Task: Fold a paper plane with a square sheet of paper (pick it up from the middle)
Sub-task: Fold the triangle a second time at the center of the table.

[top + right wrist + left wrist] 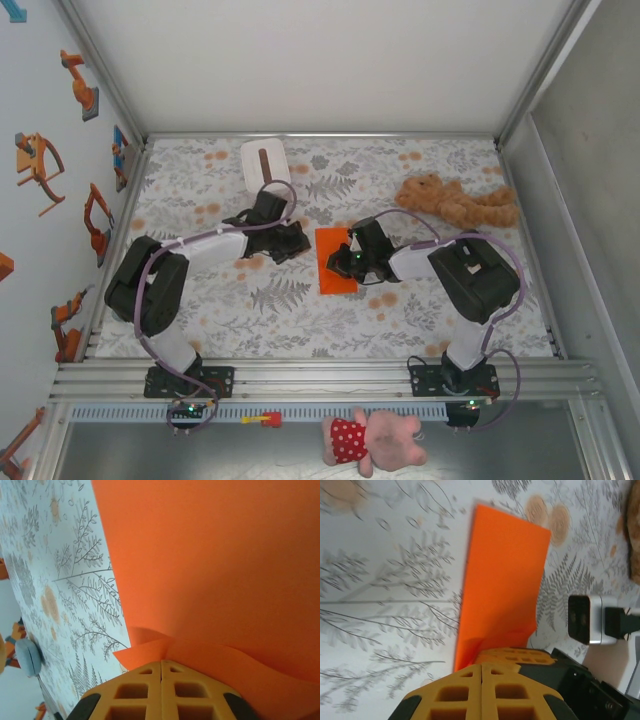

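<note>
floral tablecloth (200, 300), orange sheet near the white tissue box (265, 160)
from above, the square sheet of paper (332, 275) looks flat, right of the box and nearer the arms. wrist views add more: right gripper (161, 680), pads pressed together, meets a raised wrinkle; left gripper (481, 690), likewise closed, faces the sheet's lifted corner.

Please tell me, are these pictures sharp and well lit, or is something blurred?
Top view: even light, sharp, only soft shadows. Left wrist view: the tablecloth print is slightly blurred, the orange paper clearer. Right wrist view: the paper is flat saturated colour; the right gripper looks sharp.
</note>
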`<state>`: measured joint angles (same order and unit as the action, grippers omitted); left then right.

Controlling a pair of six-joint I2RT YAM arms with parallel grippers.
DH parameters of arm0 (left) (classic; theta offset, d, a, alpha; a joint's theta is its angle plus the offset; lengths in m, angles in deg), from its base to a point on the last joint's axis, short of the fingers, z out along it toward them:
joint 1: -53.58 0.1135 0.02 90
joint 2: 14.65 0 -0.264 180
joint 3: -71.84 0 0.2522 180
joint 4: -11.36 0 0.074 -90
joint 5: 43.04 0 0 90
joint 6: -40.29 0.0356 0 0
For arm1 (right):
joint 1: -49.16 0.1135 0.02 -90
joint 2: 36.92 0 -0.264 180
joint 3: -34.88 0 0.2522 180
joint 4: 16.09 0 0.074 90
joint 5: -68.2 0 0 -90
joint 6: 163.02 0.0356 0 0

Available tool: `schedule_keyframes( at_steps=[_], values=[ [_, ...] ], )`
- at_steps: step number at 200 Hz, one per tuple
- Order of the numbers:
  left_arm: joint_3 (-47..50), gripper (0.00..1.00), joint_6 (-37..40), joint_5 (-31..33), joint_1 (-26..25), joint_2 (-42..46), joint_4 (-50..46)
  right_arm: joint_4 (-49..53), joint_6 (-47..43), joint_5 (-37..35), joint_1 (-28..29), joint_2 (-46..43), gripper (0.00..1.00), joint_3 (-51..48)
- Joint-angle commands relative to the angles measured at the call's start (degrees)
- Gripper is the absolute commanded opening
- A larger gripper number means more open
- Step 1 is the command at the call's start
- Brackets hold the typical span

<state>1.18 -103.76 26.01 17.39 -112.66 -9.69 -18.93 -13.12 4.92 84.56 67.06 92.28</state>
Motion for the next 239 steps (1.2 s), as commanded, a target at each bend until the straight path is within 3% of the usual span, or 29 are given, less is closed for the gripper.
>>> schedule_keyframes(
  at_steps=[1, 101, 239],
  values=[
    [-1.5, 0.00, 0.4, -1.2, -2.0, -2.1, -0.1, 8.1, -1.6, -3.8, 0.4, 2.4, 0.00, -0.7],
    [-6.3, 0.00, 0.2, -1.8, -4.9, -9.5, -1.4, 8.6, -1.4, -4.2, 0.3, 3.0, 0.00, -0.4],
    [-8.3, 0.00, 2.2, 5.9, -5.2, -12.4, -10.8, 5.5, 1.3, -2.1, 0.4, 0.2, 0.00, -1.1]
  ],
)
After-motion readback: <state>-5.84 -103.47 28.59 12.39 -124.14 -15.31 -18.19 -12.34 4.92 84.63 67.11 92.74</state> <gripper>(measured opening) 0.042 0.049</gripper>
